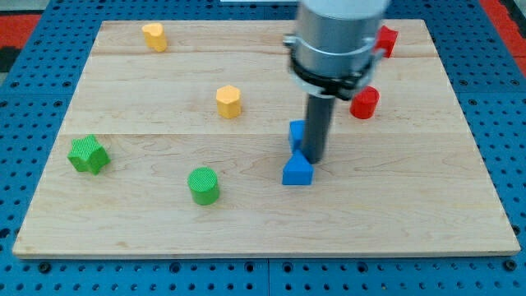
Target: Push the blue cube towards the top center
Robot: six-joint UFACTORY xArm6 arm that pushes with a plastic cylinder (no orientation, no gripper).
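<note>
The blue cube [297, 132] sits near the board's middle, partly hidden behind my rod. A second blue block [297, 171], wedge-like, lies just below it. My tip [316, 159] rests on the board at the cube's lower right, between the two blue blocks, close to or touching both. The rod rises from there to the arm's grey body at the view's top.
A wooden board [148, 222] lies on a blue pegboard. Yellow blocks sit at the top left [154, 36] and left of centre [229, 101]. Red blocks sit at the top right [385, 40] and below it [364, 102]. A green star-shaped block [88, 154] and a green cylinder [203, 185] lie at the lower left.
</note>
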